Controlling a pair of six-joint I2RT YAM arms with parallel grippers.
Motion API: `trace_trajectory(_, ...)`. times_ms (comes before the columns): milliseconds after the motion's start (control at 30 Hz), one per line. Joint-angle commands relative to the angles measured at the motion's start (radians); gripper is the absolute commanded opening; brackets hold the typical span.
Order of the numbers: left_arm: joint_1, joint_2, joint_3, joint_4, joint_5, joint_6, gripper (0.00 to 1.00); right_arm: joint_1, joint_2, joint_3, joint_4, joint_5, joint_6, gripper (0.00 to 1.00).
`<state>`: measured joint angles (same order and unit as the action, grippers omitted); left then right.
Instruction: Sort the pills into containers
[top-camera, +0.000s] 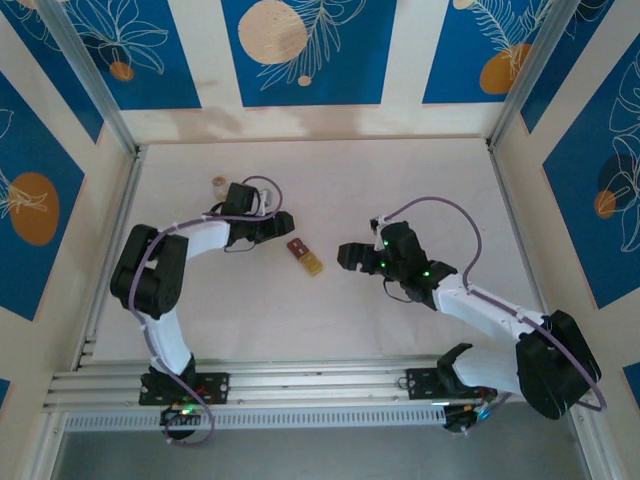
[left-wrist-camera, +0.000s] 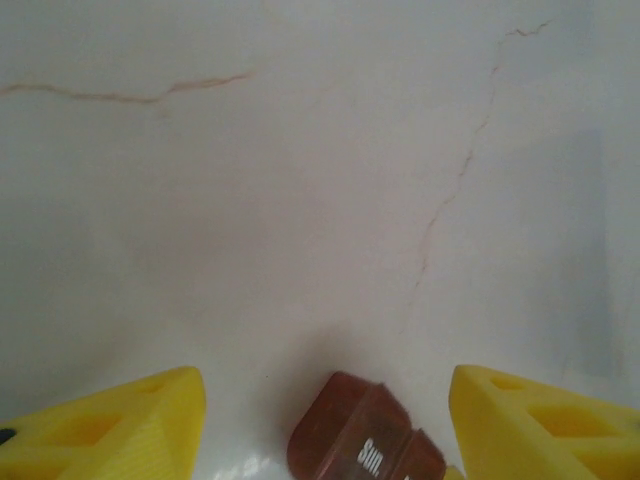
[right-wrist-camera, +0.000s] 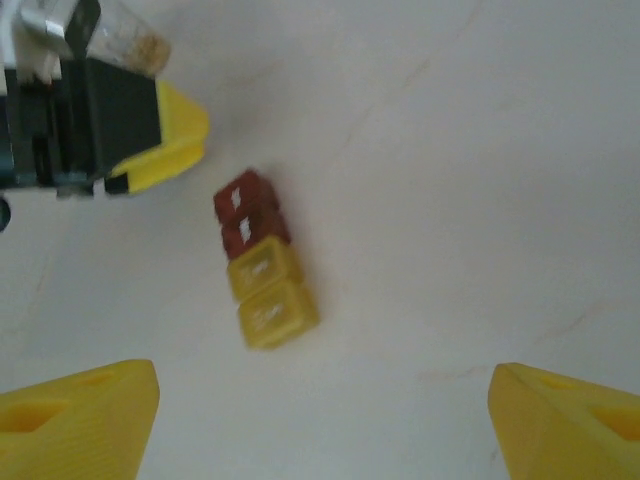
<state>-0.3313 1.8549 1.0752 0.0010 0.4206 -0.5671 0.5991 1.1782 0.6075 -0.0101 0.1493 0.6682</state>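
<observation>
Joined containers (top-camera: 305, 257) lie on the tabletop (top-camera: 420, 180) between the two arms: dark red half (right-wrist-camera: 248, 210), yellow half (right-wrist-camera: 270, 297), lids closed, contents hidden. Left hand (top-camera: 286, 222) is spread, its fingers (left-wrist-camera: 110, 425) flanking the dark red end without contact. Right hand (top-camera: 347, 257) is spread, empty, nearby.
</observation>
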Motion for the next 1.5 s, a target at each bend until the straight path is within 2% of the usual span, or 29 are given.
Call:
trace_trajectory(0, 0.003, 0.022, 0.047, 0.027, 0.053, 0.03, 0.64, 0.03, 0.045, 0.029, -0.112, -0.041, 0.182, 0.84)
trace_trajectory(133, -0.007, 0.039, 0.028, 0.071, 0.064, 0.013, 0.64, 0.067, 0.122, 0.04, -0.043, -0.088, 0.255, 0.78)
trace_trajectory(400, -0.044, 0.07, 0.009, 0.115, 0.089, -0.009, 0.63, 0.121, 0.269, 0.099, 0.051, -0.106, 0.352, 0.64)
trace_trajectory(633, -0.065, 0.041, -0.02, 0.11, 0.086, -0.012, 0.59, 0.136, 0.35, 0.155, 0.044, -0.1, 0.377, 0.58)
trace_trajectory(767, -0.084, 0.017, -0.048, 0.071, 0.029, 0.005, 0.59, 0.131, 0.33, 0.167, -0.002, -0.031, 0.318, 0.57)
trace_trajectory(900, -0.108, -0.015, -0.092, 0.094, 0.044, -0.031, 0.58, 0.119, 0.27, 0.161, -0.057, 0.027, 0.252, 0.58)
trace_trajectory(1067, -0.169, -0.098, -0.141, 0.069, -0.012, -0.038, 0.58, 0.098, 0.196, 0.136, -0.077, 0.036, 0.191, 0.58)
trace_trajectory(1267, -0.222, -0.2, -0.225, 0.116, -0.037, -0.111, 0.58, 0.054, 0.1, 0.09, -0.075, 0.038, 0.013, 0.59)
trace_trajectory(1367, -0.221, -0.274, -0.278, 0.104, -0.129, -0.122, 0.57, 0.01, 0.086, 0.1, -0.156, 0.02, 0.036, 0.58)
trace_trajectory(1467, -0.208, -0.313, -0.293, 0.062, -0.188, -0.094, 0.57, 0.017, 0.086, 0.11, -0.233, 0.017, 0.116, 0.58)
